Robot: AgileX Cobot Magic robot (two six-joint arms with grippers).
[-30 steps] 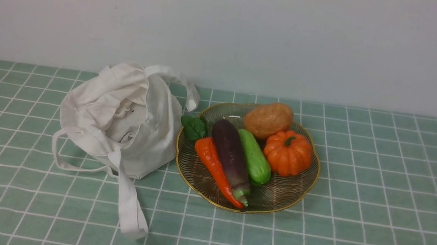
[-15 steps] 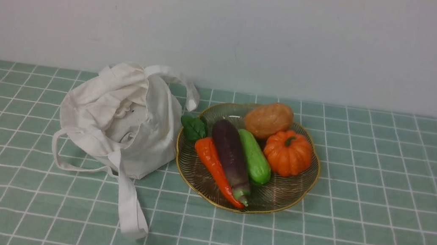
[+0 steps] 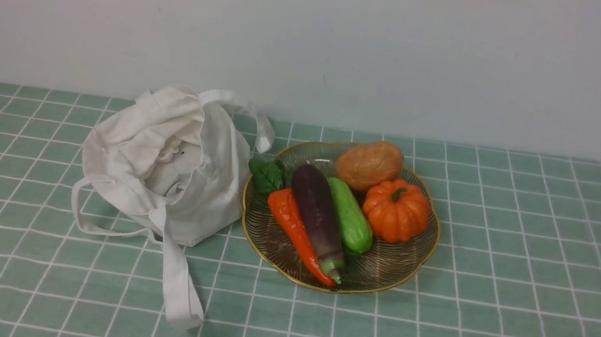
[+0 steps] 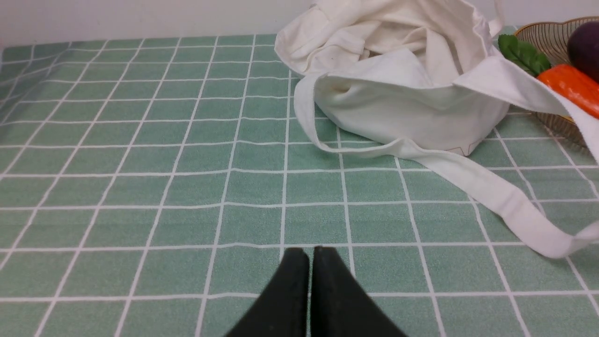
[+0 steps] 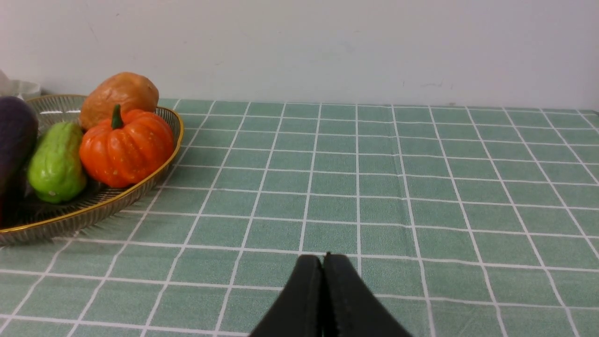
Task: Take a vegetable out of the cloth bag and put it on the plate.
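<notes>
Checkered green tablecloth point(image 3: 529, 253); pumpkin point(image 3: 395, 211), eggplant point(image 3: 319, 218) crowding potato point(image 3: 369, 166) on plate point(image 3: 380, 274); left gripper point(image 4: 310, 255), right gripper point(image 5: 325, 262) clenched.

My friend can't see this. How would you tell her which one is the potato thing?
Find the round glass plate with the gold rim, right of the white cloth bag. At its far edge sits the potato: a plain tan-brown lump, without the orange pumpkin's ribs or green stem.

Checked table point(image 3: 465, 333): I see white-gridded green cloth
Cloth bag point(image 3: 215, 192): slumped, ten o'clock
Plate point(image 3: 380, 268): near twelve o'clock
</notes>
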